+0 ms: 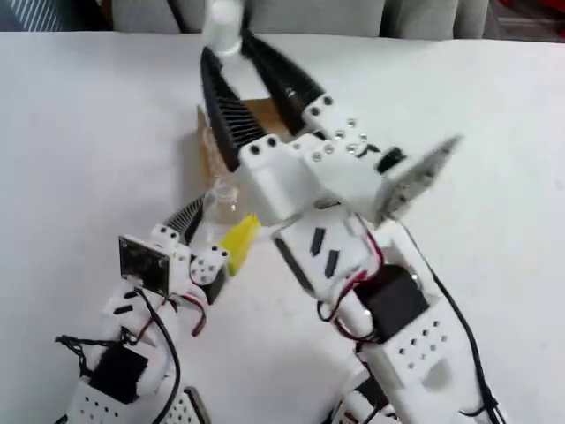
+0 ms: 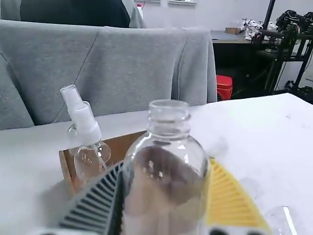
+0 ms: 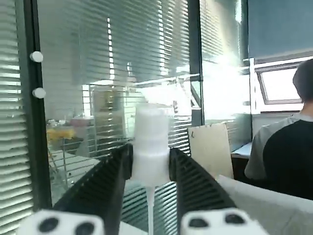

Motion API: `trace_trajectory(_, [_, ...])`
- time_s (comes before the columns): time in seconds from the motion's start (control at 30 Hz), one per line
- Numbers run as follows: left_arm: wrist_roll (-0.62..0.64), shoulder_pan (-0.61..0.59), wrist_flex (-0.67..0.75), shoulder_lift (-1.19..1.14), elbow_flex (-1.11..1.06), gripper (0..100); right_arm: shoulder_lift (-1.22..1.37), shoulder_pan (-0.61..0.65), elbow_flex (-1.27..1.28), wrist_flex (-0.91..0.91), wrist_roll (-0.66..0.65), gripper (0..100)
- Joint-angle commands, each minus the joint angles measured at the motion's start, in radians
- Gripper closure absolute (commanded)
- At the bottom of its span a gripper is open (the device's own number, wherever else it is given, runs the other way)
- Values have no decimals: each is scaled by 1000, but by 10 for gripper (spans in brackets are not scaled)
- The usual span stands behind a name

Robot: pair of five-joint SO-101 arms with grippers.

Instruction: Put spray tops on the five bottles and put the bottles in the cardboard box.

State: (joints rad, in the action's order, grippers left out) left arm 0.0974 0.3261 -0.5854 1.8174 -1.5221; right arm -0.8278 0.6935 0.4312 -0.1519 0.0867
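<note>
Within my left tool (image 2: 164, 198) a clear bottle (image 2: 166, 161) stands clamped, its neck bare. Just beyond it a capped bottle (image 2: 87, 147) sits in the cardboard box (image 2: 124, 144). My right tool (image 3: 149, 169) pinches a white spray top (image 3: 150, 142), raised above the worktop (image 1: 88, 132).

The left pincer (image 2: 165, 167) has a bottle (image 2: 168, 117) upright between its two fingers, just above the surface (image 1: 88, 132). Ahead of this pincer's tips, on the surface, stands the cardboard box (image 2: 122, 144), and inside the box stands a second bottle (image 2: 89, 149) with a spray top on it. The right pincer (image 3: 149, 152) has a loose spray top (image 3: 150, 127) between its fingers, and it hangs above the far side of the box, beyond the left pincer.
</note>
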Motion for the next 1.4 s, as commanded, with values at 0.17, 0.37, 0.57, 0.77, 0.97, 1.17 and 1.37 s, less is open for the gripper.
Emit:
trace_trajectory(0.17, [6,4,35,13,11,980,-41,15,141,105,-6,984])
trace_trajectory(0.37, [6,7,35,13,11,980,-96,15,210,105,-6,984])
trace_trajectory(0.57, [6,7,35,13,11,980,-130,15,218,97,-6,984])
trace_trajectory(0.77, [6,7,35,13,11,980,-148,16,216,97,-6,984])
trace_trajectory(0.97, [6,7,35,13,11,980,-180,21,218,96,-6,984])
trace_trajectory(1.17, [6,8,35,13,11,980,-197,21,262,62,-6,984])
trace_trajectory(1.37, [6,8,35,13,11,980,-191,16,313,133,-6,984])
